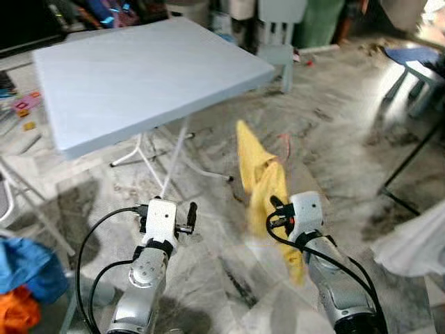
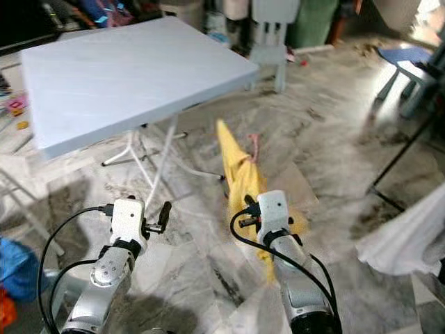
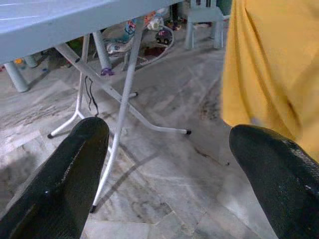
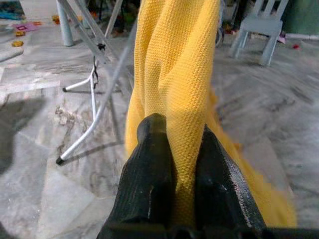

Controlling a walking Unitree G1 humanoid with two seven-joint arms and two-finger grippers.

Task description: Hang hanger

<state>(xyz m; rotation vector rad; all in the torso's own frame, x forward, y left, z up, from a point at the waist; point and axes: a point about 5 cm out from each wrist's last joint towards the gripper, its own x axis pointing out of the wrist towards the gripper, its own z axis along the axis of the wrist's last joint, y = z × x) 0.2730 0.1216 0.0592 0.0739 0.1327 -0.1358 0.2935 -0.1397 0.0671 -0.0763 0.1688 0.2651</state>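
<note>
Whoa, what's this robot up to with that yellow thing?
The robot's right gripper is shut on a yellow cloth, holding it up so it drapes toward the marble floor. Its left gripper is open and holds nothing, raised beside the cloth. A light blue folding table stands just ahead. A hanger's pink hook shows by the top of the cloth, but the hanging is not yet done.

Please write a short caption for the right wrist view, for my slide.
Right hand shut on a hanging yellow cloth, above a marble floor.
</note>
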